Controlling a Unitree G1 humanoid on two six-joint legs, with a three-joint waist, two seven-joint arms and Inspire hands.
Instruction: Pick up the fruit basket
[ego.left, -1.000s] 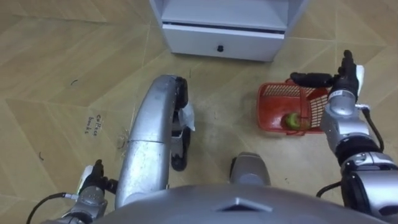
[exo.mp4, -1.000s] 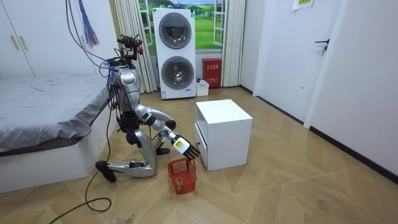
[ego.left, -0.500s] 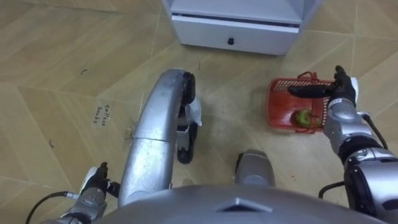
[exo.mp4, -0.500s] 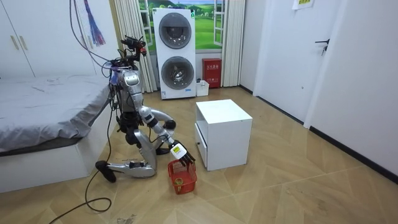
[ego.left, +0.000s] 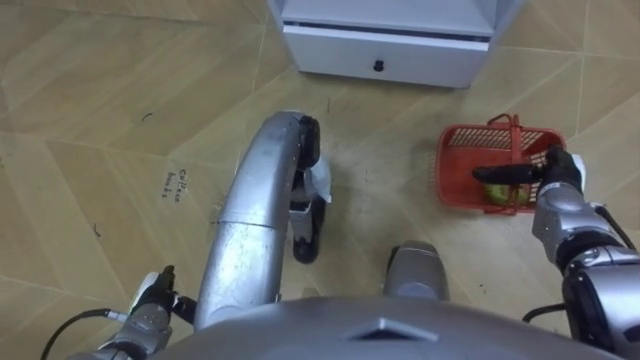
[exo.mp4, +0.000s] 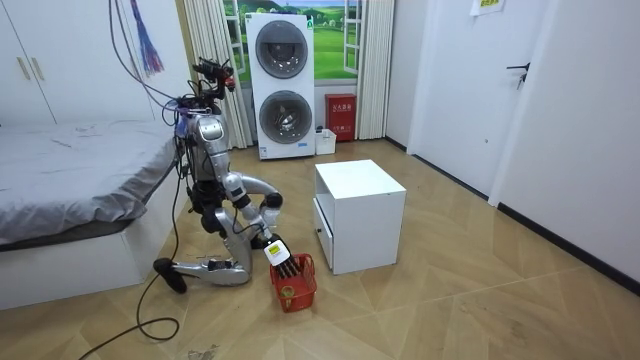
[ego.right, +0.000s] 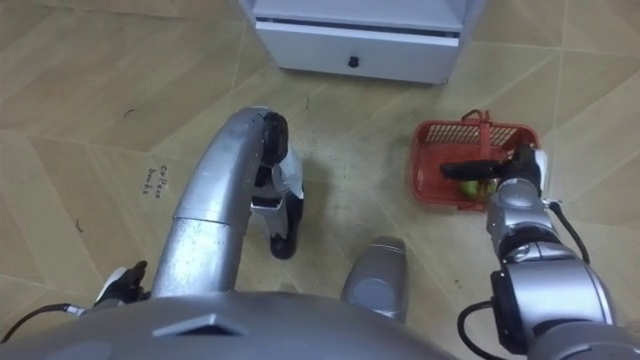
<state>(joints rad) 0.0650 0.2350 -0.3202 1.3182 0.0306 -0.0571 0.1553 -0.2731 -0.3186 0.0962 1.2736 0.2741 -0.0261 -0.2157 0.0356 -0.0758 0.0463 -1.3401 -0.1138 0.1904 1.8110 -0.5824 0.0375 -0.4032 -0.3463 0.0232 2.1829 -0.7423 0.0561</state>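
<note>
Left eye view: red fruit basket (ego.left: 447, 170) on floor before white cabinet (ego.left: 380, 55), green fruit (ego.left: 494, 190) inside. My right hand (ego.left: 556, 172) over it, fingers (ego.left: 500, 173) straight, gripping nothing. Judge basket light, stiff plastic mesh. Best hold: raised handle (ego.left: 508, 122), hooked from beneath. Left hand (ego.left: 150, 305) low, idle.

A home bedroom: bed (exo.mp4: 70, 190) at nine o'clock, stacked washers (exo.mp4: 283, 85) and curtains (exo.mp4: 375, 70) at twelve, wardrobe (exo.mp4: 25, 65) at ten.
</note>
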